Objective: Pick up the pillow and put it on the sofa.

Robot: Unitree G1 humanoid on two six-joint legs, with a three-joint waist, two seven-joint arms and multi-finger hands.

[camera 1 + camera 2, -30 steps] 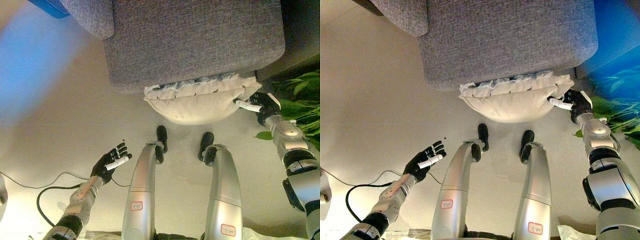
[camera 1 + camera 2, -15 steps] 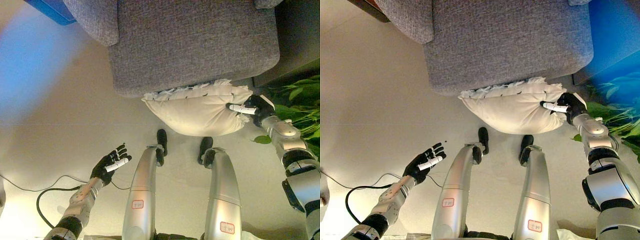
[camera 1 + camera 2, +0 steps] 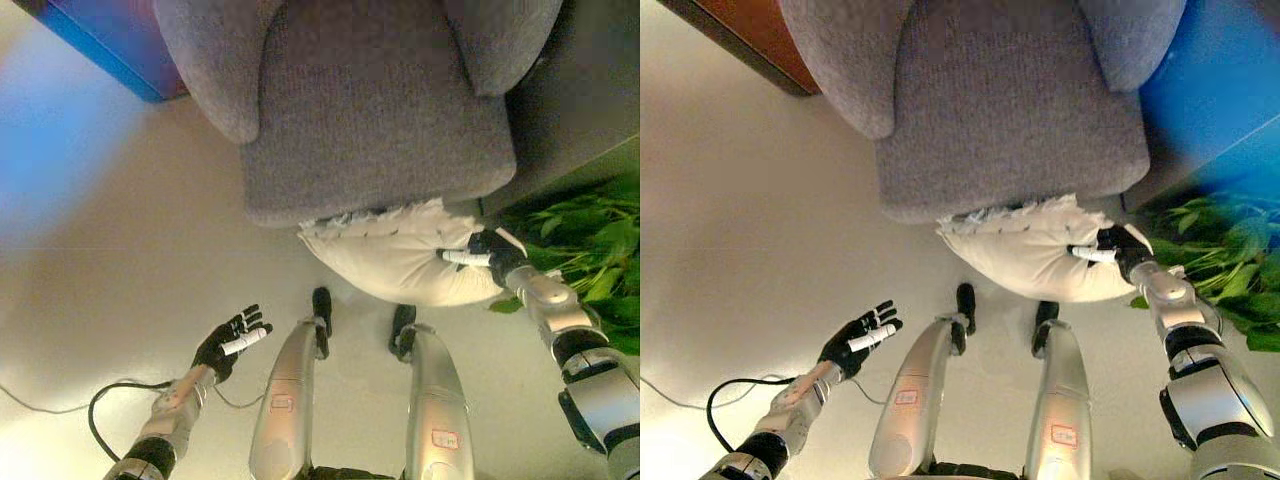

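Pillow: the cream, plump fabric pillow with a ruffled edge (image 3: 400, 260) hung off the floor, its ruffled edge touching the front edge of the seat, not yet on it.
Right robot hand: the right robot hand (image 3: 490, 258) was closed on the pillow's right end, one white-tipped finger laid across the fabric.
Left robot hand: the left robot hand (image 3: 232, 342) was spread wide and empty, well apart from the pillow, low over the floor.
Sofa: the grey woven-fabric sofa (image 3: 375, 110) showed a bare seat between two rounded armrests.
Plant: the green leafy plant (image 3: 580, 240) stood just beside the right arm.
Risk, grip: a hold at one end only would probably let the heavy, unsupported left side sag and slip free.
Risk, edge: the pillow would likely catch under the seat's front lip unless raised higher first.
Risk, plant: a swing of the arm could brush the leaves.
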